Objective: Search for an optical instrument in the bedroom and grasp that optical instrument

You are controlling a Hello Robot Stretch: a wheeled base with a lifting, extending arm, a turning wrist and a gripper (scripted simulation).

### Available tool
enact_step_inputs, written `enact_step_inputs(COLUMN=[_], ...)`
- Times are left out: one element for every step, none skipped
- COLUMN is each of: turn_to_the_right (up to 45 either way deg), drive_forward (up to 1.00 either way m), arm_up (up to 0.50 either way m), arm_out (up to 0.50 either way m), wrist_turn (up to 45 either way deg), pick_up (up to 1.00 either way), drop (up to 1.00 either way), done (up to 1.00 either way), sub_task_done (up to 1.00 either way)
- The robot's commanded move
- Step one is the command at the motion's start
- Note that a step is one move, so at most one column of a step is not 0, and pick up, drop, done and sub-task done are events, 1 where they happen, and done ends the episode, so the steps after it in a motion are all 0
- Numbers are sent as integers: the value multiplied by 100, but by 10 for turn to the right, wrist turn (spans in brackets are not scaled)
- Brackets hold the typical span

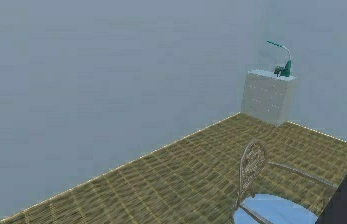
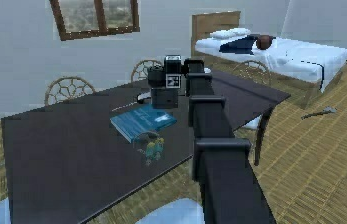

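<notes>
The dark arm (image 2: 216, 150) rises over a dark table (image 2: 61, 150) in the arm side view. At its far end are white marked squares, with the gripper (image 2: 154, 82) just left of them above the table's far side. A thin pale stick (image 2: 131, 101) lies on the tabletop beside it, so I cannot tell whether the gripper holds anything. A blue book (image 2: 139, 121) lies on the table left of the arm. At the book's near corner sits a small yellow and teal object (image 2: 153, 146), too small to name.
Round-backed chairs (image 2: 71, 90) stand behind the table, under a window (image 2: 94, 15). A bed (image 2: 281, 55) with a brown ball (image 2: 264, 43) is at the back right, and a grey thing (image 2: 321, 111) lies on the floor. Ahead, a white cabinet (image 1: 268, 96) carries a green lamp (image 1: 281, 62), with a blue-seated chair (image 1: 271, 195) near.
</notes>
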Motion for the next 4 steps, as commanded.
enact_step_inputs(turn_to_the_right=[0,0,0,0], drive_forward=[0,0,0,0], arm_up=[-26,0,10,0], arm_out=[0,0,0,0], wrist_turn=[0,0,0,0], pick_up=[0,100,0,0], drop=[0,0,0,0], done=[0,0,0,100], sub_task_done=[0,0,0,0])
